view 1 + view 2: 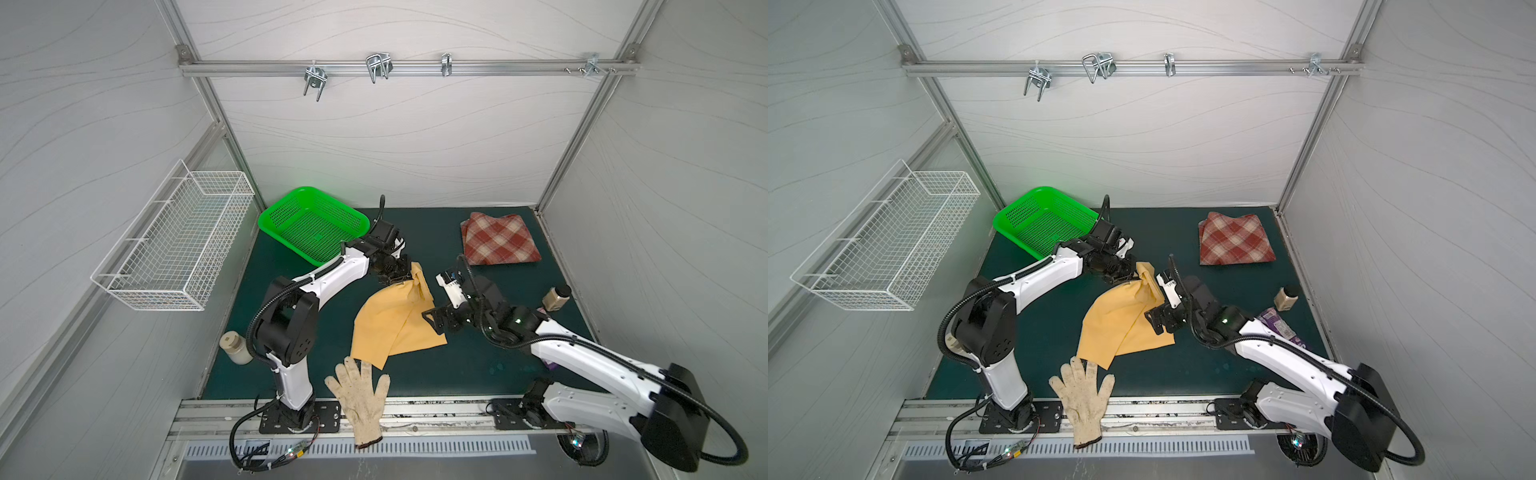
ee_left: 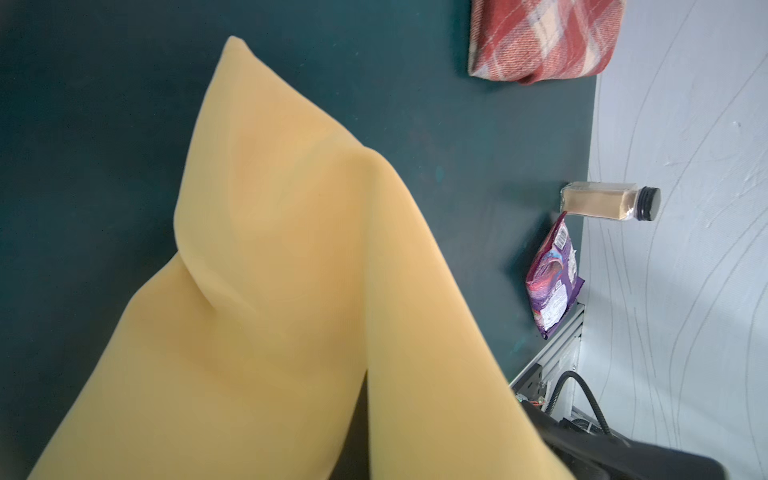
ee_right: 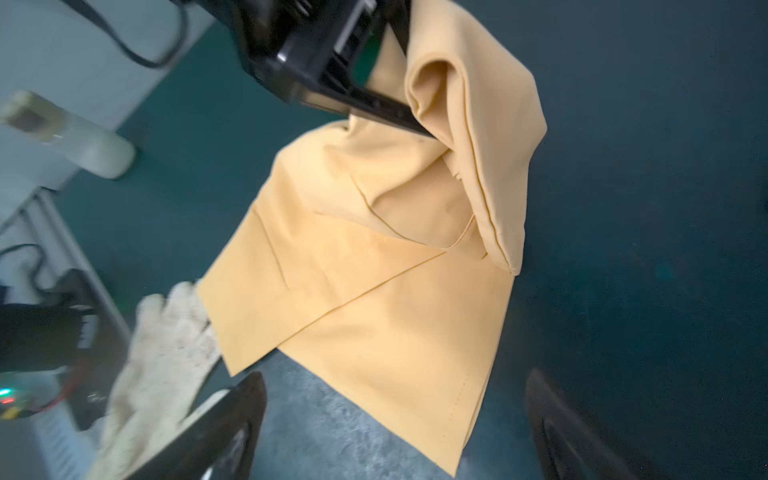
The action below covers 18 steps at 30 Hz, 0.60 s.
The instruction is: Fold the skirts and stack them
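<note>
Pinching a bunched corner of the mustard-yellow skirt (image 1: pixel 395 328), the left gripper (image 1: pixel 405 277) has its fingers pressed together on the cloth. It holds that corner raised off the dark green mat (image 1: pixel 457 374). The rest of this skirt lies loosely folded on the middle of the mat. The right gripper (image 1: pixel 432 321) sits at the skirt's right edge, with its fingers (image 3: pixel 232 415) spread wide and nothing gripped between them. The skirt's near corner reaches the fingertips of an off-white glove (image 1: pixel 359 395). The plaid skirt (image 1: pixel 498 241) lies folded at the far right of the mat, well apart. In the left wrist view, yellow cloth hides the left fingers. A purple packet (image 1: pixel 1281 328) is partly hidden under the right arm.
</note>
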{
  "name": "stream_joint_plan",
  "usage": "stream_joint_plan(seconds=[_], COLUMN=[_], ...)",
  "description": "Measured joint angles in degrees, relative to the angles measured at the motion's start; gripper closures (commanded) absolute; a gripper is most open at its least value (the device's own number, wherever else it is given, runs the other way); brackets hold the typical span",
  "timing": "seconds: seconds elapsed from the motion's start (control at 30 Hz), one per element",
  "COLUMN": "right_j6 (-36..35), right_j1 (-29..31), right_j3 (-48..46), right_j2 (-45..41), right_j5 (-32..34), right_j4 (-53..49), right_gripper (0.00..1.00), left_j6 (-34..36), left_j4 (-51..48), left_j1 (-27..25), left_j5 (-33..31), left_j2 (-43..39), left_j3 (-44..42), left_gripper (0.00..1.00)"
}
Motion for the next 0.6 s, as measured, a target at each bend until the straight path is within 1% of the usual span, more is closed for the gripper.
stream_joint_plan(seconds=[0.1, 0.2, 0.23, 0.3, 0.47, 0.5, 0.6], right_j6=[-1.8, -3.3, -3.5, -3.5, -1.7, -1.2, 0.0], right_j1=[0.0, 0.0, -0.2, -0.3, -0.3, -0.3, -0.3], right_j3=[1.8, 4.9, 6.0, 7.0, 7.0, 7.0, 7.0], right_j2=[6.4, 12.6, 14.4, 16.2, 16.3, 16.1, 14.6], right_j5=[3.3, 5.6, 6.2, 6.6, 6.2, 6.0, 5.6], right_j4=[1.3, 2.4, 2.9, 3.8, 5.0, 5.0, 4.8], right_gripper=[0.10, 0.15, 0.16, 0.16, 0.15, 0.14, 0.13], left_j6=[0.2, 0.3, 0.3, 0.2, 0.1, 0.1, 0.9], left_j4=[-0.1, 0.0, 0.0, -0.1, -0.1, -0.4, -3.2], left_j1=[0.1, 0.3, 0.5, 1.2, 4.1, 4.9, 7.0], left_j5=[0.0, 0.0, 0.0, 0.0, 0.7, 0.6, -0.4], left_j2=[1.3, 2.8, 3.1, 4.1, 8.9, 10.3, 15.6], left_j3=[2.1, 3.9, 4.2, 5.0, 8.3, 9.6, 15.3], left_gripper=[1.00, 1.00, 1.00, 1.00, 1.00, 0.98, 0.85])
